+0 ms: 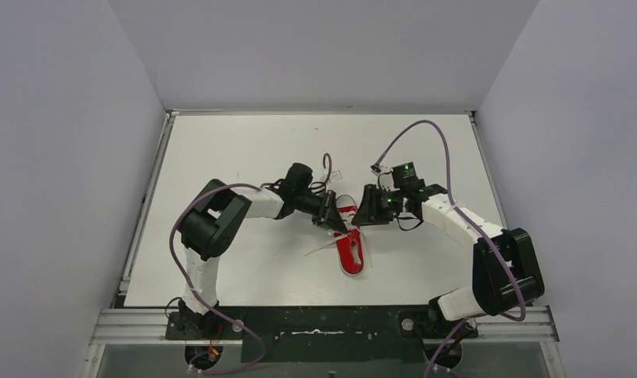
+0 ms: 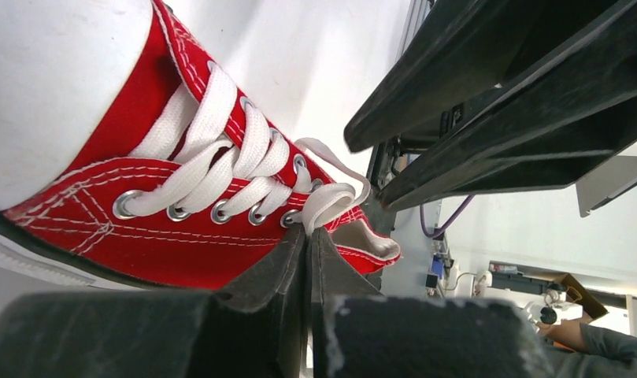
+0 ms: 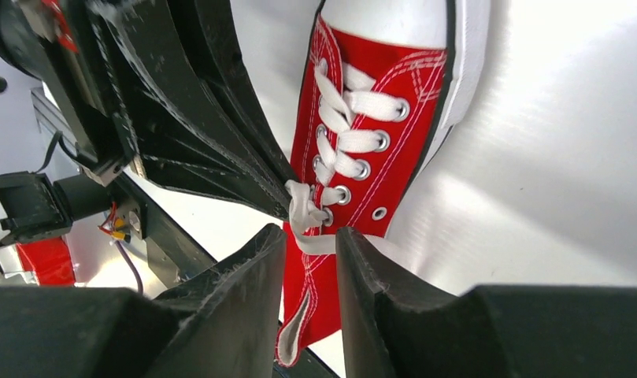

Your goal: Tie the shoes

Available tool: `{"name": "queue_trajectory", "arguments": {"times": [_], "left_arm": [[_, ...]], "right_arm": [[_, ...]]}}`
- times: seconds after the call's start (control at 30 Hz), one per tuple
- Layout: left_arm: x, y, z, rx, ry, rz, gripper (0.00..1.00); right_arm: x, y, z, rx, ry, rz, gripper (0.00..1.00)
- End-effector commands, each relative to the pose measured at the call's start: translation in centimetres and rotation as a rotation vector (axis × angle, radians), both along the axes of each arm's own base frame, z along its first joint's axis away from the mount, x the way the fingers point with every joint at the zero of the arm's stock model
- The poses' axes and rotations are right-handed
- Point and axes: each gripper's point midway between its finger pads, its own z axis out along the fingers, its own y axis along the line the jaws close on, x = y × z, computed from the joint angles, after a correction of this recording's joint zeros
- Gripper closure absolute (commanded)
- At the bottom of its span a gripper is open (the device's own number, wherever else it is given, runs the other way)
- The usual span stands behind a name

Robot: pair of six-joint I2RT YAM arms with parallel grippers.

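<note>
The red sneaker (image 1: 349,246) lies mid-table, its white toe cap pointing away from the arm bases. It also shows in the left wrist view (image 2: 142,236) and the right wrist view (image 3: 378,173). My left gripper (image 1: 331,215) (image 2: 309,232) is at the shoe's left side, shut on a white lace (image 2: 331,198) beside the top eyelet. My right gripper (image 1: 369,209) (image 3: 311,236) is at the shoe's right side, open, with a lace strand (image 3: 309,242) crossing between its tips. A loose lace end (image 1: 321,247) trails left on the table.
The white table (image 1: 244,150) has a raised rail along its left edge (image 1: 146,205) and grey walls on three sides. Purple cables (image 1: 425,130) loop over both arms. A small white scrap (image 1: 336,175) lies behind the left gripper.
</note>
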Motion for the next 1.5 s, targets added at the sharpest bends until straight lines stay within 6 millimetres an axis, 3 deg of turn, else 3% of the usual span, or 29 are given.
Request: {"name": "queue_trajectory", "arguments": {"times": [0.0, 0.5, 0.6, 0.7, 0.73, 0.9, 1.1, 1.27, 1.47], "left_arm": [[0.7, -0.7, 3.7, -0.054, -0.119, -0.026, 0.99], [0.7, -0.7, 4.1, -0.059, -0.130, -0.032, 1.00], [0.7, -0.8, 4.2, -0.060, -0.131, -0.032, 1.00], [0.9, -0.8, 4.3, -0.057, -0.133, -0.028, 1.00], [1.0, -0.7, 4.1, -0.050, -0.133, -0.024, 1.00], [1.7, -0.3, 3.2, 0.003, -0.122, 0.005, 1.00], [3.5, 0.4, 2.8, 0.022, -0.118, 0.062, 1.00], [4.1, -0.5, 3.5, -0.013, -0.103, 0.074, 1.00], [3.3, -1.3, 3.5, -0.027, -0.094, 0.050, 1.00]], "right_arm": [[2.2, 0.7, 2.2, 0.041, -0.060, 0.018, 0.69], [2.8, 2.8, 1.1, 0.121, 0.006, 0.100, 0.74], [2.6, 3.0, 1.0, 0.136, 0.012, 0.109, 0.82], [2.8, 3.1, 1.6, 0.152, -0.003, 0.104, 0.99], [2.9, 3.0, 2.0, 0.153, -0.016, 0.099, 1.00], [2.9, 2.8, 3.5, 0.165, -0.058, 0.081, 1.00], [1.9, 2.9, 3.5, 0.187, -0.051, 0.088, 1.00], [1.4, 4.6, 3.7, 0.224, -0.036, 0.096, 1.00], [1.6, 7.1, 4.4, 0.265, -0.037, 0.069, 1.00]]}}
